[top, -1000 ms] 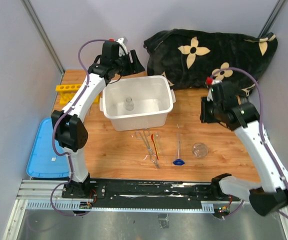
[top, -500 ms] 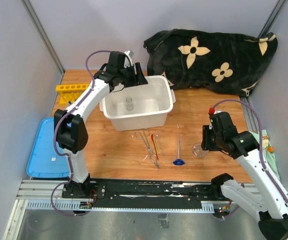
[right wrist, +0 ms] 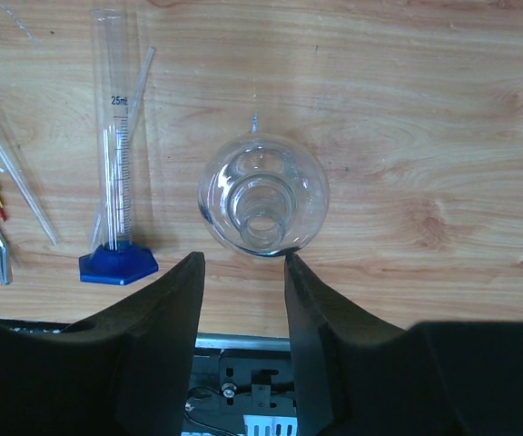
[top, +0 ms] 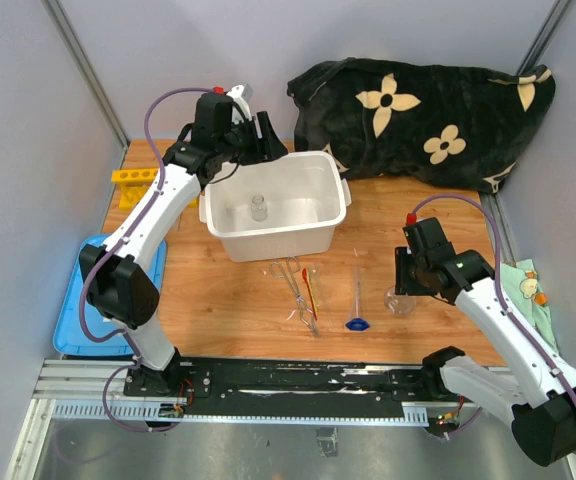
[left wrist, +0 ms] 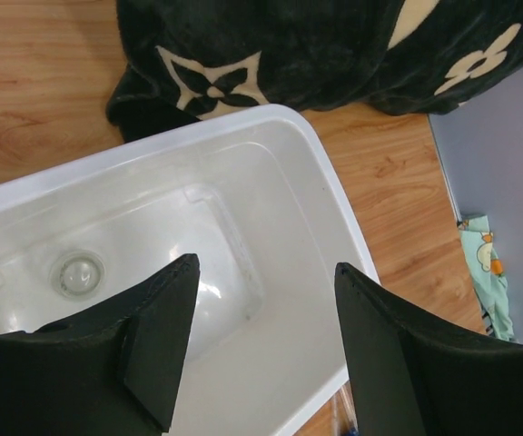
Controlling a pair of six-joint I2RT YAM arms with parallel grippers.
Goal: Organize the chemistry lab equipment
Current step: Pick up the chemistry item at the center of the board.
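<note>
- The bin (top: 273,240) sits at upper centre of the top view, on the table (top: 218,290) — one small beaker (top: 259,208) stands inside it, toward its left side.
- Behind and to the right of the bin, the blanket (top: 418,110) fills the upper right.
- The tube rack (top: 135,176) lies at the left edge, left of the bin; the lid (top: 73,325) lies below it, at lower left.
- Below the bin, from left to right — tweezers (top: 296,292), thin stick (top: 310,290), measuring cylinder (top: 357,285) lying flat, flask (top: 400,299) upright.

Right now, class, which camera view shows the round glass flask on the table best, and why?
Right wrist: the flask sits centred and close, with its neck and round body sharp. Top external shows it only small and faint near the right arm. Left wrist does not show it.
</note>
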